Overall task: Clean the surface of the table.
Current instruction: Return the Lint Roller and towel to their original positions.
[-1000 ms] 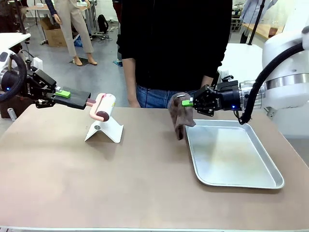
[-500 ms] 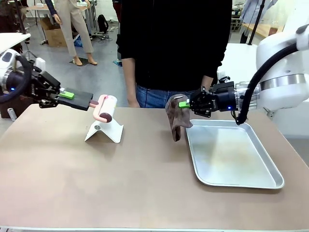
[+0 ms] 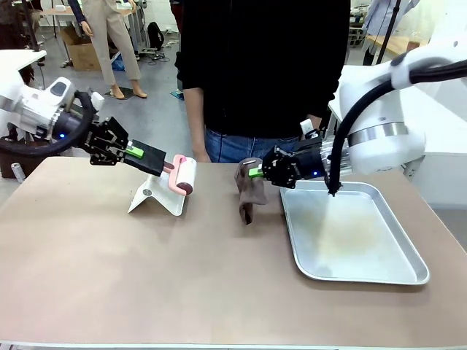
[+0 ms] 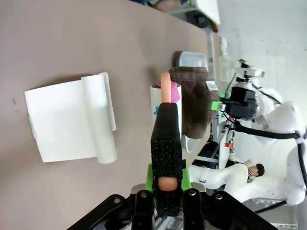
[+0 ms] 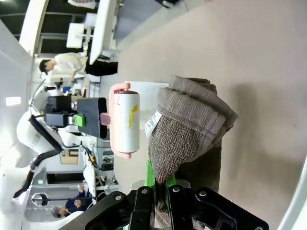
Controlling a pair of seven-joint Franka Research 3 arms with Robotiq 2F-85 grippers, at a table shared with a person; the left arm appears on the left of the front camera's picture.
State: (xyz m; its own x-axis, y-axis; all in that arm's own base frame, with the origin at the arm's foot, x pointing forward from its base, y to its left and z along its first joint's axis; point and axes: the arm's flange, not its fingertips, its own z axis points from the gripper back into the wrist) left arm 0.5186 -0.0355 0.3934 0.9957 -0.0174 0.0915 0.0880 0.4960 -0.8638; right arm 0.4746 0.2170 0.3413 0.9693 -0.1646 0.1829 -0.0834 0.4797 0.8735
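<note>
The table (image 3: 146,270) has a matte beige-brown top. My left gripper (image 3: 136,152) is shut on the black handle of a lint roller (image 3: 182,175), whose white roll hangs above a white folded stand (image 3: 157,198). In the left wrist view the black handle (image 4: 167,143) runs up from between my fingers to the roll (image 4: 160,105), with the stand (image 4: 72,120) below on the table (image 4: 72,48). My right gripper (image 3: 255,173) is shut on a brown cloth (image 3: 248,191) that hangs above the table just left of the tray. The right wrist view has the cloth (image 5: 187,129) bunched between my fingers.
A silver metal tray (image 3: 350,233) lies on the right half of the table. A person in a black top (image 3: 263,65) stands at the far edge, behind the cloth and the roller.
My left gripper has carried the lint roller to the right and lower, toward the stand. My right gripper has moved left with the cloth, away from the tray's corner.
</note>
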